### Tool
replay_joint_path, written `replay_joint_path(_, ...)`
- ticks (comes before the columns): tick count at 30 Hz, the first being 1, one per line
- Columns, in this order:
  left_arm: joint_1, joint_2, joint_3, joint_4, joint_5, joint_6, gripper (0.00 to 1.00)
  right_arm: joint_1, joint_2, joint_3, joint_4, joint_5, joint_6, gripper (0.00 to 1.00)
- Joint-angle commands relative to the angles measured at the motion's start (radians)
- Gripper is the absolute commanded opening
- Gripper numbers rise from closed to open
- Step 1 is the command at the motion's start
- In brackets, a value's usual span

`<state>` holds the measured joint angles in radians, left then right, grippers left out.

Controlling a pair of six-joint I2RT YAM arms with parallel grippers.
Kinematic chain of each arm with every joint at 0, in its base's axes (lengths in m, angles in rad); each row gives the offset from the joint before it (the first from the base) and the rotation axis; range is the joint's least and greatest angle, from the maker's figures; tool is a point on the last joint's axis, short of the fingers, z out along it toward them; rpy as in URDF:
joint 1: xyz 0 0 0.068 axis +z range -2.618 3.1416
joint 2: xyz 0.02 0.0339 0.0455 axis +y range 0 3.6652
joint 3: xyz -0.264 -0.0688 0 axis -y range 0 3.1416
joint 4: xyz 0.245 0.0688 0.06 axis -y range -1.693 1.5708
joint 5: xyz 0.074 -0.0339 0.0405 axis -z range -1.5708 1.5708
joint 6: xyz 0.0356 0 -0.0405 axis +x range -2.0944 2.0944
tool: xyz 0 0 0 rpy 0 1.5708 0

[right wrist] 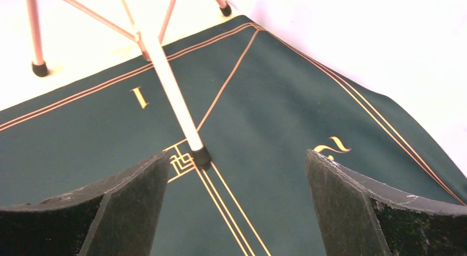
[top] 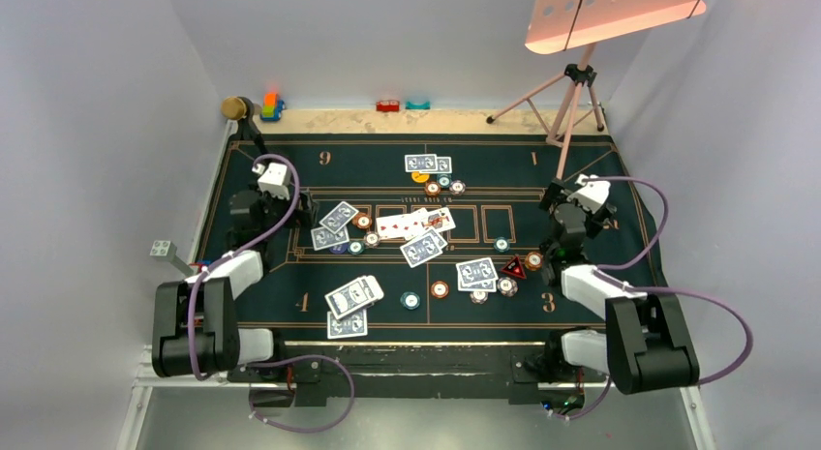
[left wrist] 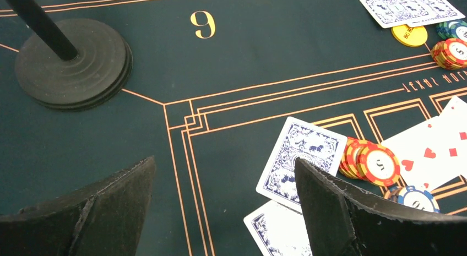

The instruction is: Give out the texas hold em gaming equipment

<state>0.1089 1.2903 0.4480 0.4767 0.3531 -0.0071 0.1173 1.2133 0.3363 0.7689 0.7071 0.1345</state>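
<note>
Both sets of jaws are spread wide open, nothing gripped in either. The left gripper is hung over the left side of the felt mat near the printed 9. The right gripper is held over the far right corner area between the 1 and the 2, where a pink tripod leg is planted on the felt. The poker gear is scattered across the middle of the mat. Two blue-backed cards are laid side by side toward the far edge, with the yellow button just in front of them and a few chips beside it. Face-up cards are fanned out in the centre. A leaning orange chip stack is seen right against a pair of overlapping blue-backed cards, just ahead of the left fingers. The red triangular marker is found toward the right edge, just beside another card pair. More cards are piled near the 4 at the near edge. A round black stand base is set by the far left corner
</note>
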Motion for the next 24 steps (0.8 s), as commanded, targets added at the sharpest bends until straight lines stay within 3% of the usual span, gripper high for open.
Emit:
replay_joint_path(1,-0.002,0.029,-0.017,0.202,-0.005,0.001,1.0,-0.003,0.037,0.008,0.218,-0.077,-0.034,0.96)
replay_joint_path(5,-0.002,0.038,-0.02,0.224,-0.006,-0.001,1.0,-0.003,0.142,0.007,0.337,-0.131,-0.082,0.98)
replay_joint_path(8,-0.004,0.037,-0.036,0.252,-0.004,0.002,1.0,-0.004,0.138,0.002,0.333,-0.19,-0.086,0.98)
replay_joint_path(11,-0.018,0.037,-0.124,0.377,0.028,0.047,1.0,-0.004,0.12,-0.092,0.48,-0.267,-0.112,0.98)
replay_joint_path(12,-0.02,0.076,-0.156,0.511,0.046,0.05,1.0,-0.005,0.145,-0.099,0.515,-0.27,-0.114,0.98)
replay_joint_path(13,-0.02,0.079,-0.155,0.501,0.048,0.036,1.0,-0.003,0.188,-0.092,0.564,-0.245,-0.153,0.98)
replay_joint_path(14,-0.021,0.051,-0.137,0.413,0.035,0.06,1.0,-0.003,0.208,-0.072,0.549,-0.239,-0.157,0.98)
replay_joint_path(16,-0.023,0.081,-0.148,0.504,0.04,0.038,1.0,-0.019,0.184,-0.042,0.445,-0.265,-0.097,0.98)
replay_joint_path(18,-0.022,0.051,-0.139,0.421,0.031,0.058,1.0,-0.045,0.189,-0.04,0.456,-0.291,-0.085,0.98)
replay_joint_path(20,-0.023,0.075,-0.153,0.503,0.039,0.04,1.0,-0.046,0.176,-0.039,0.428,-0.296,-0.076,0.98)
replay_joint_path(22,-0.022,0.052,-0.147,0.446,0.03,0.054,1.0,-0.047,0.181,-0.044,0.45,-0.292,-0.082,0.98)
replay_joint_path(24,-0.022,0.072,-0.155,0.499,0.035,0.041,1.0,-0.046,0.177,-0.046,0.447,-0.293,-0.082,0.98)
